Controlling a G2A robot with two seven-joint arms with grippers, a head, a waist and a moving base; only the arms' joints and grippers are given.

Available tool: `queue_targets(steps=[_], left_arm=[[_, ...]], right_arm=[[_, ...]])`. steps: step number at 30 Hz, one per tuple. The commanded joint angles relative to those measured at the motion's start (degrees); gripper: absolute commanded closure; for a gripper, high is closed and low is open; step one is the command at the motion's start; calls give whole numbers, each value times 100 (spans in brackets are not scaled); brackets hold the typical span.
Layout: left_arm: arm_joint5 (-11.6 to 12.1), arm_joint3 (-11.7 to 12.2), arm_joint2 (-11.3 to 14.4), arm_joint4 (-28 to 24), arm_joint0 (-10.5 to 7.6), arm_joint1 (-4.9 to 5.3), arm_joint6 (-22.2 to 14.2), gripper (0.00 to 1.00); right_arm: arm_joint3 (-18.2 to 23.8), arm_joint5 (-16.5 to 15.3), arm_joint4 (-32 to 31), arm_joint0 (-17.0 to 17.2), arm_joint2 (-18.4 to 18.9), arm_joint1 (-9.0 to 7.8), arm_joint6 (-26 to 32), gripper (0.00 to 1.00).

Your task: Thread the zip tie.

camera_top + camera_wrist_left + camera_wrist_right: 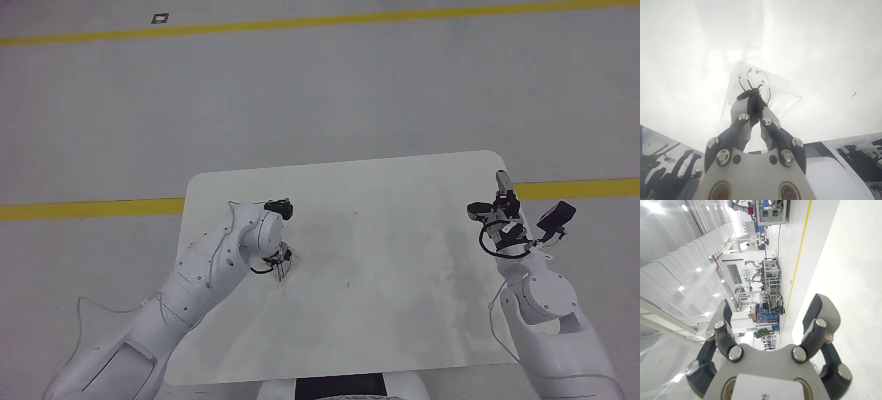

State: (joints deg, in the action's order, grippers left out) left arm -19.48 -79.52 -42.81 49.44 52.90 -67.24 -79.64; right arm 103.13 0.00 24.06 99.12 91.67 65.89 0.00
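You had the left gripper (754, 97) down on the white table (400, 200), toward its left side, with both fingertips pressed together on a bunch of thin black zip ties (769, 83). Those strands fanned out from the pinch and ran on against a clear plastic block (785, 89) that sat on the table right in front of the tips. Whether any of them passed through the block, you could not tell from the wrist camera. In the top view that gripper pointed down at the surface. Your right gripper (770, 306) was well apart from it, over the table's right edge, its fingers spread wide with nothing between them, aimed away from the block toward the yellow line (797, 262) on the floor beyond
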Motion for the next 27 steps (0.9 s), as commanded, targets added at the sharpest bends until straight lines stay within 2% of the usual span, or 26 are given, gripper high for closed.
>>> queue_targets(steps=[1, 11, 15, 19, 23, 27], left_arm=[[0, -142, -66, 13, 57, 52, 0, 100], [0, -770, -424, 73, 346, 277, 0, 100], [0, -1129, -585, -245, 459, 385, 0, 100], [0, -1490, -585, -581, 500, 576, 0, 100], [0, -1825, -580, -930, 493, 833, 0, 100], [0, -2062, -561, -1215, 455, 1068, 0, 100]], right_arm=[[0, 0, 0, 0, 0, 0, 0, 0], [0, 0, 0, 0, 0, 0, 0, 0], [0, 0, 0, 0, 0, 0, 0, 0], [0, 0, 0, 0, 0, 0, 0, 0], [0, 0, 0, 0, 0, 0, 0, 0], [0, 0, 0, 0, 0, 0, 0, 0]])
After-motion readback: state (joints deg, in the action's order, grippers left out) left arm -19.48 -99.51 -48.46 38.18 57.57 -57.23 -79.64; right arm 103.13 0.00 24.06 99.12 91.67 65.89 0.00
